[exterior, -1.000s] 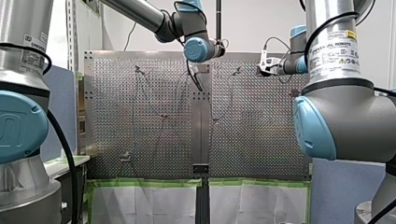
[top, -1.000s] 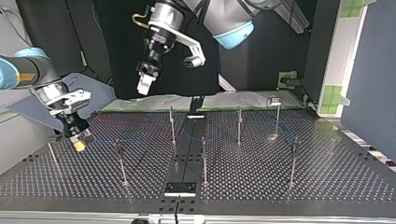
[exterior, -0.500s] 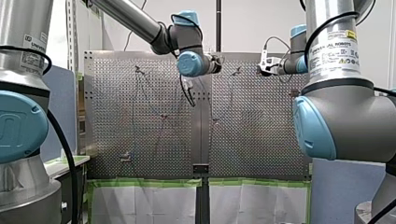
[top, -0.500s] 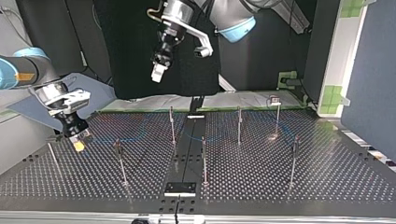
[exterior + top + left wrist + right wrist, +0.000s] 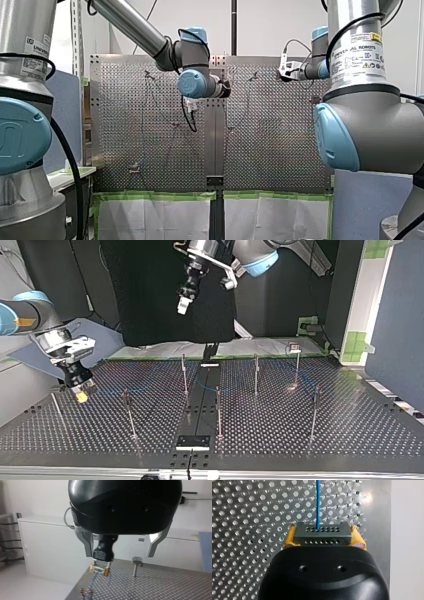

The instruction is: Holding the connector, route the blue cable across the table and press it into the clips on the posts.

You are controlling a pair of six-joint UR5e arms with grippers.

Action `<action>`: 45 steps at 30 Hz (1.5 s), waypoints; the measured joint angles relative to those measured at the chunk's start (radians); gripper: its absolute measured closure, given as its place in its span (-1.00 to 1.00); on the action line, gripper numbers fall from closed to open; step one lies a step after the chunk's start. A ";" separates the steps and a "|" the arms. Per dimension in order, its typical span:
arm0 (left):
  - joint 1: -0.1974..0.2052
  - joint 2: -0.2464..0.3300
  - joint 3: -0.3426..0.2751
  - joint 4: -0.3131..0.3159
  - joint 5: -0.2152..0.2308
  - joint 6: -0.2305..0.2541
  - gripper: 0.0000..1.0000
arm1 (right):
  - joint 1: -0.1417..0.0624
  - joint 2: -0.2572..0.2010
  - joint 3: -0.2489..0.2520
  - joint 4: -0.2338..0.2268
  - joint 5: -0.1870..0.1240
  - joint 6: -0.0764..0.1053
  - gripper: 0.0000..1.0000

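In the front view, our left arm (image 5: 132,25) reaches in high over the middle of the counter (image 5: 280,155). Our right arm (image 5: 320,67) reaches toward the far edge at the view's right. The cable is too faint here to follow.

In the top view, the right end effector (image 5: 80,395) sits low at the view's left, just above the counter. The blue cable (image 5: 112,389) leads faintly from it toward the posts (image 5: 184,372). It seems to run high, at the tops of the posts, from clip to clip. The left end effector (image 5: 183,304) hangs high above the counter, well apart from the posts and the cable.

In the left wrist view, its metal fingers (image 5: 88,543) stand apart with nothing between them. Far ahead, the right end effector grips the connector (image 5: 100,569) while the cable drops away beneath it.

In the right wrist view, the yellow pads (image 5: 289,540) are clamped on both sides of the grey connector. The cable leaves its front face and runs straight ahead over the counter.

We judge the grasp done. The routing looks well along, with the cable already strung across most of the posts.
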 joint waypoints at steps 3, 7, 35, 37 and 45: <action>0.000 0.000 -0.027 0.000 0.000 0.000 -1.00 | -0.001 0.000 0.000 0.001 0.018 -0.002 1.00; 0.000 0.000 -0.063 0.000 0.000 0.000 -1.00 | -0.001 0.000 0.000 0.004 0.035 -0.005 1.00; 0.000 0.000 -0.281 0.000 -0.001 0.000 -1.00 | -0.002 -0.002 0.004 0.007 0.046 -0.014 1.00; 0.000 0.000 -0.282 0.000 -0.001 0.000 -1.00 | -0.002 -0.002 0.004 0.007 0.046 -0.014 1.00; 0.000 0.000 -0.283 0.000 -0.001 0.000 -1.00 | -0.002 -0.002 0.005 0.007 0.046 -0.015 1.00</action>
